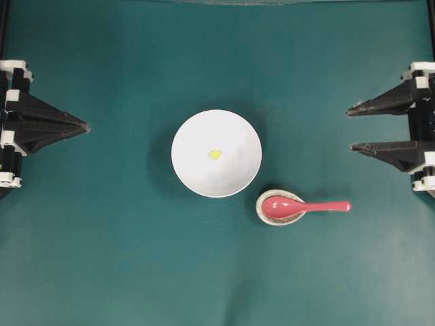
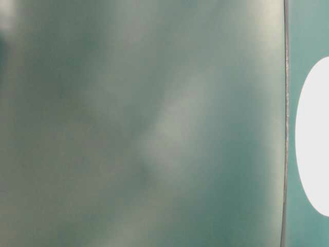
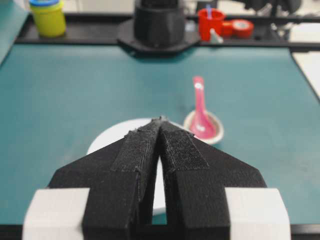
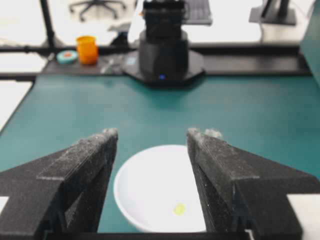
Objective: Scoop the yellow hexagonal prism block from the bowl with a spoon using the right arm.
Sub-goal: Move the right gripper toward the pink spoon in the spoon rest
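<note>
Block (image 1: 215, 154) in bowl (image 1: 197, 173) ctr; spoon (image 1: 306, 206) on rest (image 1: 261, 213), lower-right of bowl

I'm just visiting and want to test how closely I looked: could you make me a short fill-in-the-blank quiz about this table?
1. The small yellow block lies inside the white ____.
2. The pink spoon has its scoop resting on a small speckled ____.
3. The right gripper has its jaws ____.
4. The left gripper has its jaws ____.

Missing words: bowl; dish; open; shut
</note>
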Available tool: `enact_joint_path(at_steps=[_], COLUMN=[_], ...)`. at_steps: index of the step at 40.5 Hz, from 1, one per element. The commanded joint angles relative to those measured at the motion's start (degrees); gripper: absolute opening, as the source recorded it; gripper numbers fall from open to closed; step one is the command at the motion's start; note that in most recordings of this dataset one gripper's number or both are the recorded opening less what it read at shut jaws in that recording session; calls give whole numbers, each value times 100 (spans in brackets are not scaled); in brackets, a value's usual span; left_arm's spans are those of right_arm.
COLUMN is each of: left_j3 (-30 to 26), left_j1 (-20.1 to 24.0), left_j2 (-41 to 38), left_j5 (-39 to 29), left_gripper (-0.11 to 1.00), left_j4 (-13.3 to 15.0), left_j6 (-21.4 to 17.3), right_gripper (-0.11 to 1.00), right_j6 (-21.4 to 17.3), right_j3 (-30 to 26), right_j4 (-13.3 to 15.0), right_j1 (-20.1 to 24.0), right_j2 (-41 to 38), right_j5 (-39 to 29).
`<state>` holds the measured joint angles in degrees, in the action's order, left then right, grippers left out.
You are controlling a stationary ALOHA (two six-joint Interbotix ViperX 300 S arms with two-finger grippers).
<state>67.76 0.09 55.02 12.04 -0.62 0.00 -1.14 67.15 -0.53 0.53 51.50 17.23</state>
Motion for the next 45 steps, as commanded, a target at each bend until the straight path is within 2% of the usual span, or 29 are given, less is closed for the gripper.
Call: enact_joint_path(at_steps=[1, 10, 30, 39, 45], left_j3=[-149, -149, -141, -141, -141], left_j1=[9, 9, 9, 9, 0], left_j2=[-26, -18, -18, -26, -35], left_j5=[35, 26, 0, 9, 18], left_gripper=[-1, -1, -1, -1, -1], left_j4=[-18, -18, -18, -18, -18], left_j6=[0, 18, 62, 53, 53], right_gripper=[61, 61, 61, 61, 61], right_j6=[-18, -79, -88, -88, -88], right_j3=[-53, 114, 765, 984, 1072], right_j4=[-18, -167, -782, -1204, -1652], right_j1=[105, 378, 1028, 1494, 1890], right_j2=[-132, -589, -2760, -3612, -4096], right_j5=[79, 483, 3059, 4122, 4597])
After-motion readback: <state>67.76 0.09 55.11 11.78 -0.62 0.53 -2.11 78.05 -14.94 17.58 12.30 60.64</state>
